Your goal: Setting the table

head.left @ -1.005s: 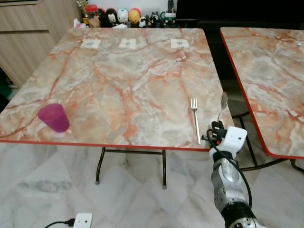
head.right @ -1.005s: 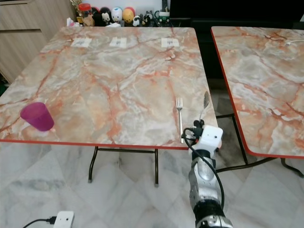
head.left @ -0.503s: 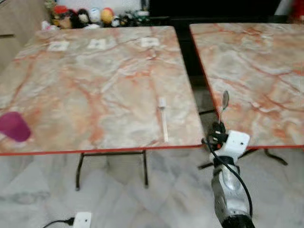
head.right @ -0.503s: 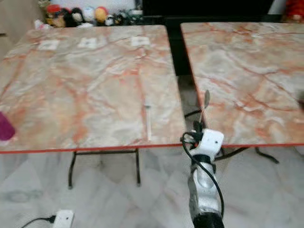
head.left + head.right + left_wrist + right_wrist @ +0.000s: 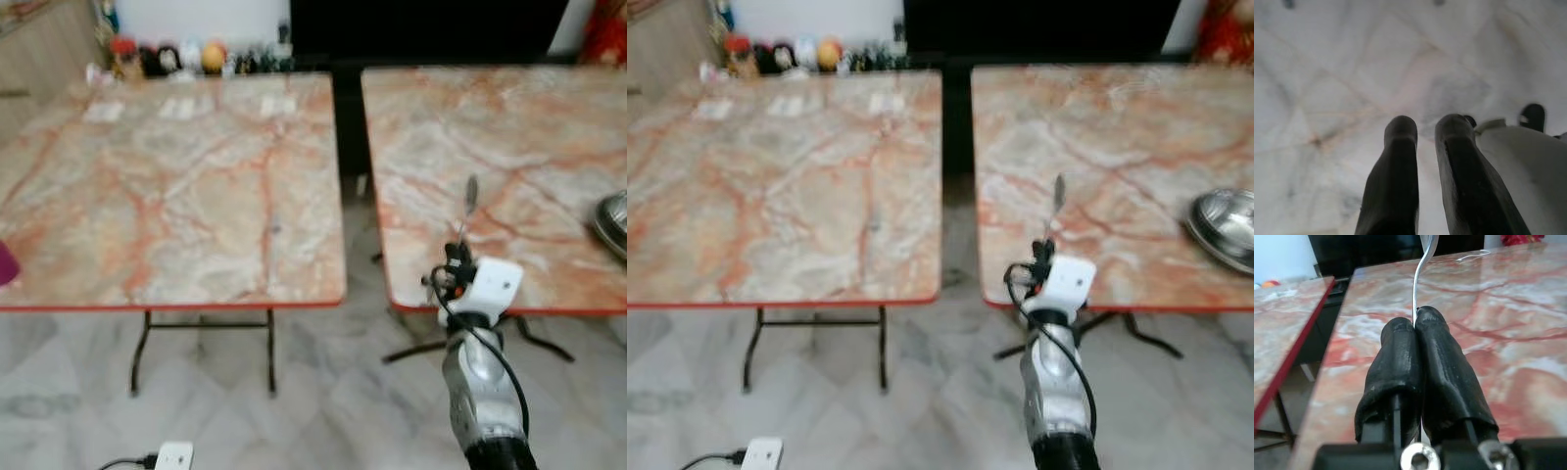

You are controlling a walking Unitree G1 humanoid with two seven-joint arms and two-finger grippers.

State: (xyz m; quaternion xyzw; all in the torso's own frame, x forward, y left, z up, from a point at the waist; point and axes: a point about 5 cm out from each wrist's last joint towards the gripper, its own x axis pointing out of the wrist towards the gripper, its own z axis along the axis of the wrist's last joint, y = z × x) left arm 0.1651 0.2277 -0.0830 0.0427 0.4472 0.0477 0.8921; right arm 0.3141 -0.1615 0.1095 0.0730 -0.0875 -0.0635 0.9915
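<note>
Two marble tables, one spoon, one metal bowl.
Right gripper is clenched on the thin silver spoon, level above the right-hand table's near edge; the bowl sits near its front edge. Left gripper, fingers slightly parted, hangs over pale floor.

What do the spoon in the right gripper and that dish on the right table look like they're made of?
The spoon, pinched in the right gripper, looks like thin polished metal: its handle is a bright silver strip. The dish on the right table also looks like metal, likely stainless steel, with a grey reflective sheen on its rim, though blur leaves the finish uncertain.
</note>
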